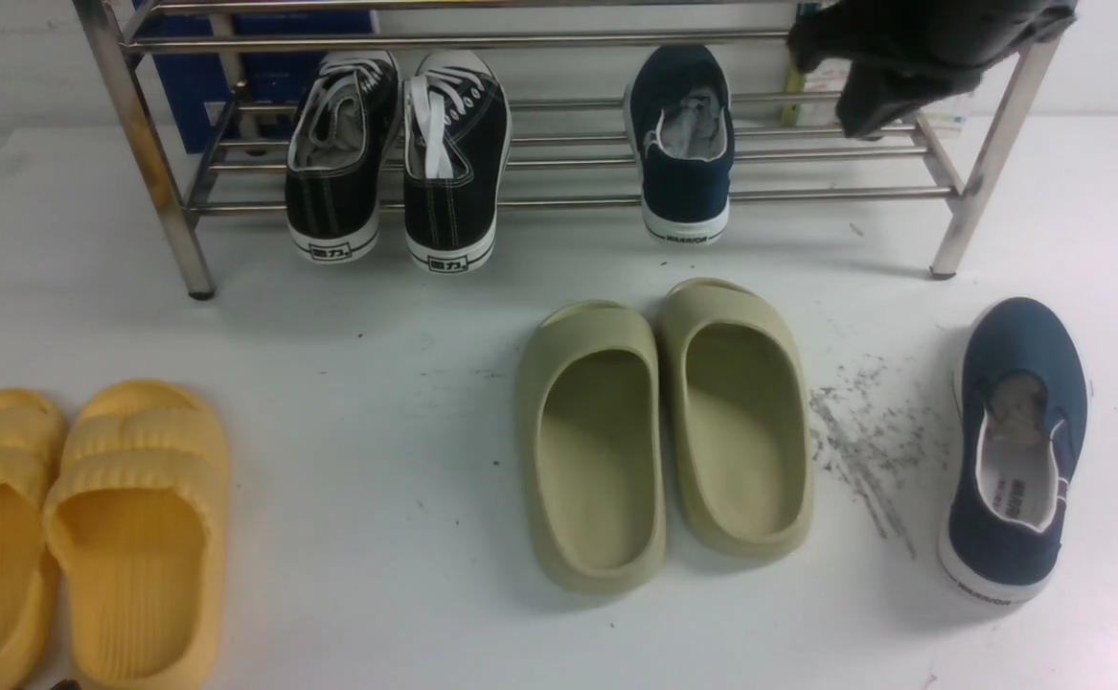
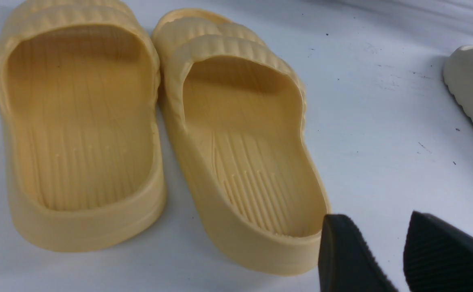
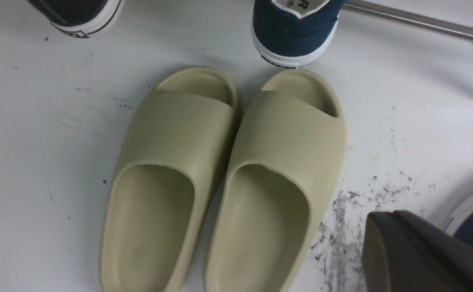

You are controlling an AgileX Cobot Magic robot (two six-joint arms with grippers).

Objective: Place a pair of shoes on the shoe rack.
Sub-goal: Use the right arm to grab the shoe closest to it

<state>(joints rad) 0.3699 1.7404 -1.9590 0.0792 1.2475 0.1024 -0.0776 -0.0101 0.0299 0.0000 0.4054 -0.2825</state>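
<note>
Going left to right, with the shoe rack (image 1: pixel 559 40) as our anchor. Well out in front of its left leg, our left fingers (image 2: pixel 358 259) hang apart with nothing between them, just beside the yellow slides (image 1: pixel 89 537). On the rack's lower shelf, left half, sit the black sneakers (image 1: pixel 396 163), heels out. Further right on that same shelf is the first navy shoe (image 1: pixel 683 144), toe in, heel poking past the front bar. The green slides (image 1: pixel 664 431) are on the desk (image 1: pixel 376 335) in front of the rack's middle. The second navy shoe (image 1: pixel 1014 450) lies on the desk in front of the rack's right leg, and nothing is touching it.

We'd guess that shoe is light, with soft canvas that folds under a pinch and a stiffer, grippy rubber sole. Pinching the heel collar or the side wall by the opening looks like the best bet.

Our right fingers (image 3: pixel 414 251) are pressed together and look empty. In their own camera the second shoe is only a sliver at the edge. From the front, the right arm (image 1: pixel 913 57) covers the rack's top right corner, the rack's top is cut off, and we can't make out the blue thing behind it.
</note>
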